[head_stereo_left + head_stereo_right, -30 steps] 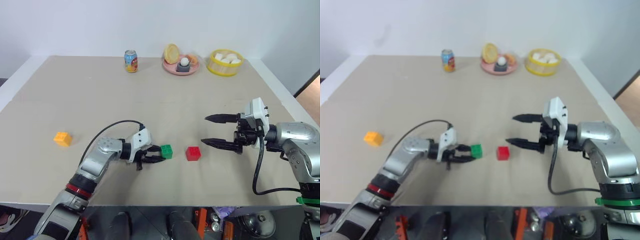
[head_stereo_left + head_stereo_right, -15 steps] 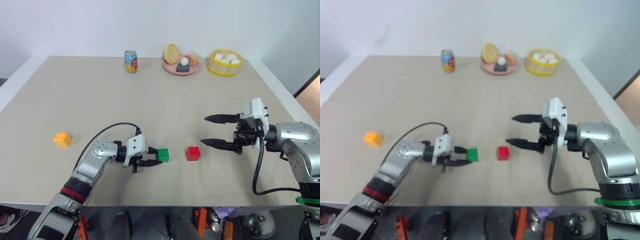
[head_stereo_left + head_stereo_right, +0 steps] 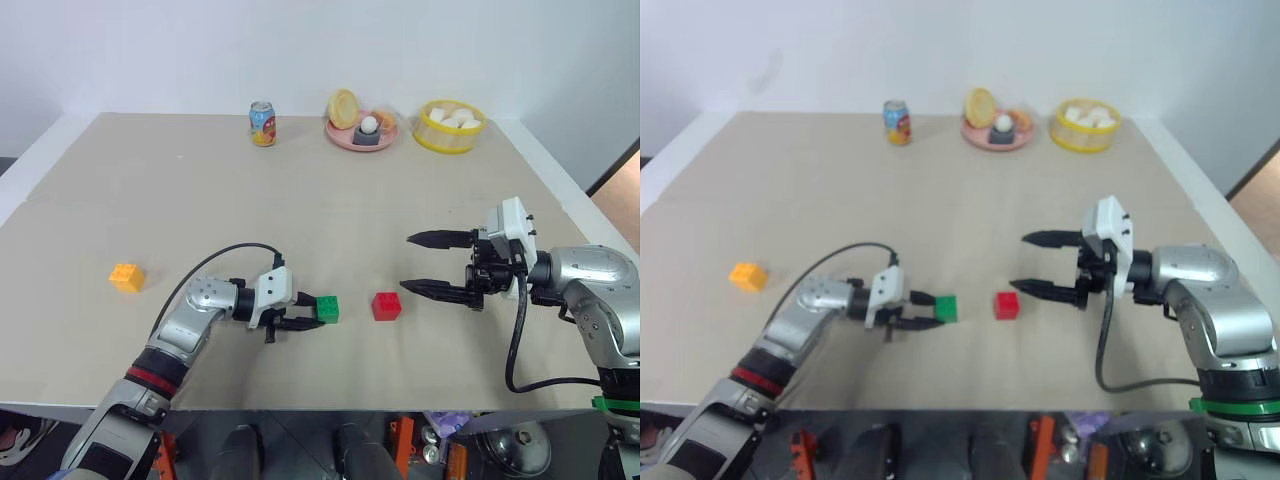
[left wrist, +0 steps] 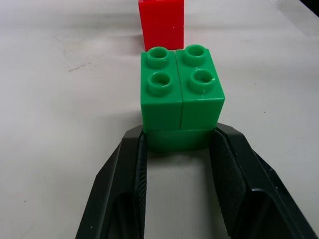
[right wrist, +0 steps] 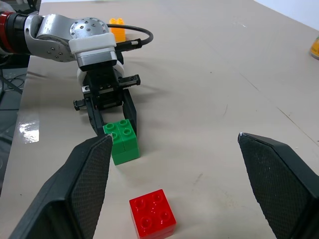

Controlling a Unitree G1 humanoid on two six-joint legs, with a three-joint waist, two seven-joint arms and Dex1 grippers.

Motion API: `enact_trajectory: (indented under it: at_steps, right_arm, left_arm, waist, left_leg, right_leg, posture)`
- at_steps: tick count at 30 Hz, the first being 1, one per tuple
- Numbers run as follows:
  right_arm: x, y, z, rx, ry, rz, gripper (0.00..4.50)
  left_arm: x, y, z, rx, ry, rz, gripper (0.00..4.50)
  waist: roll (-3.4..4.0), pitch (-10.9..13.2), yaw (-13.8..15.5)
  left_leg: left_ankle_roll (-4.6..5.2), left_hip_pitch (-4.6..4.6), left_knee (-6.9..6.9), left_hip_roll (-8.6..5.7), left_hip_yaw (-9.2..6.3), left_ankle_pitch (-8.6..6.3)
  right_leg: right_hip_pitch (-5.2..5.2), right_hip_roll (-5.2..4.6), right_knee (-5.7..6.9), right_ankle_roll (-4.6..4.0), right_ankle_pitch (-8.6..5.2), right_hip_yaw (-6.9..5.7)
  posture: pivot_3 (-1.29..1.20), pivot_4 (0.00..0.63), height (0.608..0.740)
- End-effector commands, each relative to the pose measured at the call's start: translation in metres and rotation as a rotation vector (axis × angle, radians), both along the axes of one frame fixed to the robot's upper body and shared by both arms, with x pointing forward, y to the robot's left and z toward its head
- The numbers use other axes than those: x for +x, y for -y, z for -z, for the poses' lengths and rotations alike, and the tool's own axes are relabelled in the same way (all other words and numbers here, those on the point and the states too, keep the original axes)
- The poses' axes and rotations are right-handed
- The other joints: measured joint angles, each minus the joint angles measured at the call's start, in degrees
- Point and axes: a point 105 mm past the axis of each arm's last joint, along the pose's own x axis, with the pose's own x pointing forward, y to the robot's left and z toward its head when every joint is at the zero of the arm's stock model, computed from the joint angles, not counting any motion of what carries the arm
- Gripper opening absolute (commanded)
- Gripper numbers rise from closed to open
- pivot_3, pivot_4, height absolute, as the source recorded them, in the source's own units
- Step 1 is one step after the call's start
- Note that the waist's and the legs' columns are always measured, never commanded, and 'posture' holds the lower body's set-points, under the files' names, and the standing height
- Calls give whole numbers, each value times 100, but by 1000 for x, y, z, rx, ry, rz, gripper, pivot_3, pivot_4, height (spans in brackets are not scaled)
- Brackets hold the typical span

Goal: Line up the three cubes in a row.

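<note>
The green cube (image 3: 328,309) rests on the table near the front, and my left gripper (image 3: 312,311) is shut on its lower half, as the left wrist view shows with both fingers (image 4: 124,184) pressed against the green cube (image 4: 180,102). The red cube (image 3: 386,306) sits just to its right with a small gap between them. Far to the left lies the orange-yellow cube (image 3: 126,277), alone. My right gripper (image 3: 407,262) hovers open to the right of the red cube, its fingers pointing left with nothing between them.
A soda can (image 3: 262,123), a pink plate (image 3: 343,133) with food and a yellow bowl (image 3: 451,138) stand along the table's far edge. The beige tabletop (image 3: 200,200) stretches wide between them and the cubes.
My left wrist has rolled slightly and its forearm has sunk, shifting the held green cube a touch toward the near edge. The right arm has not moved.
</note>
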Motion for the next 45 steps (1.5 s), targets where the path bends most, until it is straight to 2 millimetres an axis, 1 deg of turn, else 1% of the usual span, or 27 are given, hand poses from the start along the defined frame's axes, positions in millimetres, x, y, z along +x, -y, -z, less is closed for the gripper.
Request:
enact_trajectory:
  at_steps: [1,5,7,11,24,28,35,37,39,42,45]
  right_arm:
    - [-2,0,-12,6,50,-5,4174]
    - [-2,0,-12,5,51,-5,4174]
    - [-2,0,-13,4,51,-5,4174]
    - [-1,1,-13,3,52,-3,4174]
    - [0,2,-15,3,52,-5,4174]
    - [0,3,-15,-1,50,-5,4174]
    - [2,7,-17,-7,48,-1,4174]
    - [4,10,-17,-13,50,13,4174]
    - [6,12,-16,-14,52,25,4174]
    - [5,13,-13,-15,47,25,4174]
    - [5,11,-10,-13,41,21,4174]
  left_arm:
    - [-1,-6,20,80,-48,-15,1251]
    - [-1,-6,20,78,-47,-11,1251]
    - [-2,-6,19,77,-55,-5,2300]
    - [3,-7,17,74,-25,-37,3568]
    - [0,-11,15,71,-44,-38,3568]
    - [-6,-25,9,73,-84,-37,3568]
    - [-28,-63,-1,139,-164,-24,3568]
    - [-24,-75,-8,120,-164,-91,3568]
    - [-18,-80,-20,55,-154,-178,3568]
    - [-14,-81,-38,-65,-157,-267,3568]
    - [-20,-79,-57,-200,-150,-317,3568]
  waist:
    - [0,0,0]
    - [0,0,1]
    - [0,0,2]
    - [0,0,-4]
    - [1,0,-3]
    - [1,0,-28]
    - [1,0,-166]
    - [1,0,-177]
    - [1,1,-177]
    - [-1,5,-170]
    - [-2,5,-161]
  left_leg:
    - [0,0,0,0,0,0]
    - [0,0,0,0,0,0]
    - [0,0,0,0,0,0]
    - [0,-1,-3,0,1,0]
    - [1,0,-7,0,0,-2]
    - [1,-1,-11,2,1,-4]
    - [1,30,-80,18,-1,-4]
    - [2,38,-93,23,-1,-4]
    - [3,39,-96,28,-2,-6]
    - [3,35,-93,27,-5,-5]
    - [2,30,-82,22,-3,-5]
  right_leg:
    - [0,0,0,0,0,0]
    - [0,0,0,0,0,0]
    - [0,0,0,0,0,0]
    - [-4,1,0,1,0,0]
    - [-3,1,0,1,-7,0]
    - [-6,3,0,-1,-10,0]
    - [-11,23,5,-29,-35,0]
    - [-11,28,10,-25,-38,0]
    - [-12,34,13,-25,-40,0]
    - [-13,35,16,-35,-49,-1]
    - [-10,26,16,-35,-50,-1]
  posture:
    - [0,150,740]
    - [0,150,740]
    - [0,150,740]
    - [0,150,740]
    - [0,150,740]
    - [0,150,740]
    - [0,150,740]
    - [0,150,740]
    - [0,150,740]
    - [0,150,740]
    - [0,150,740]
